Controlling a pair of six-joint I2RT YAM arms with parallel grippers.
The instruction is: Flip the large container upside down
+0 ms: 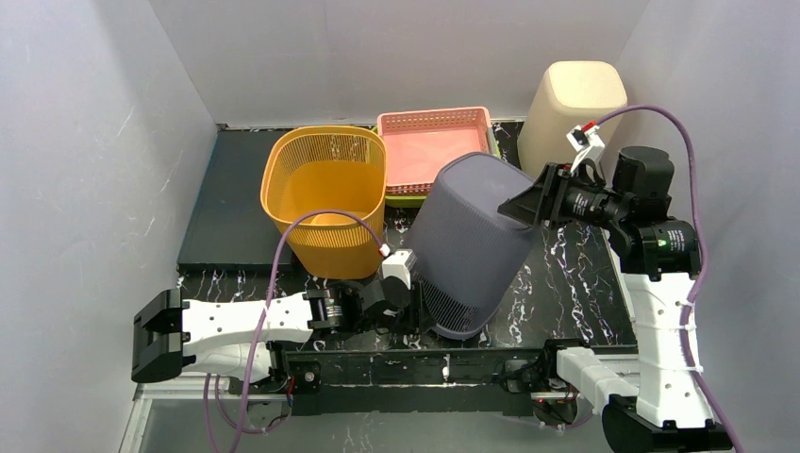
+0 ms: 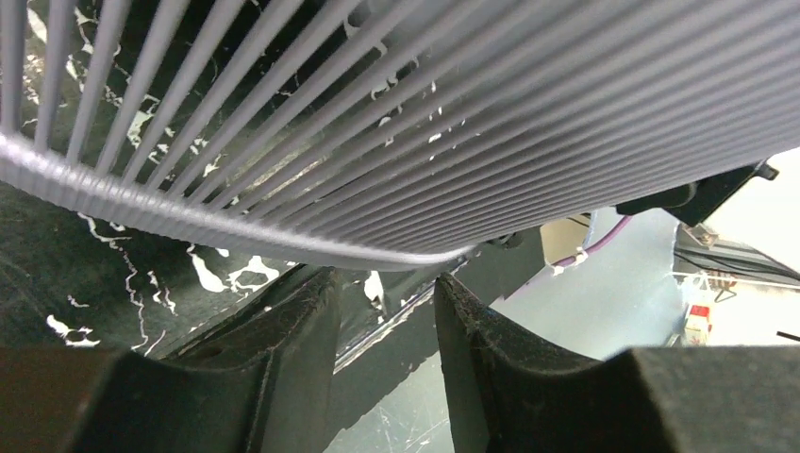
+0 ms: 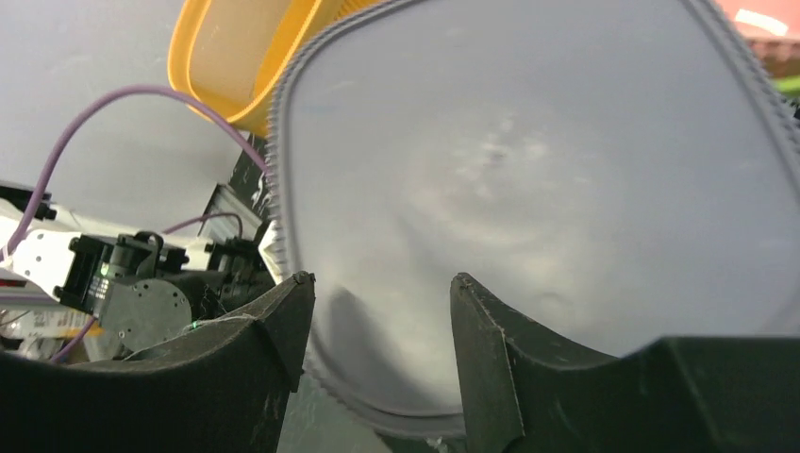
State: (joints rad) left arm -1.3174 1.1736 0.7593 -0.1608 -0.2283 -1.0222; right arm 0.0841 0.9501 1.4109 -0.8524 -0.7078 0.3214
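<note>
Grey bin [image 1: 469, 241] mouth-down, tilted, beside orange basket [image 1: 332, 247]

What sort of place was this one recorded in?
Most likely a lab test booth, not a home: plain white walls box in a black marbled table, with a gray basket, orange basket and pink tray laid out as props.

Bright, even light; wrist views blurred close-up.
</note>
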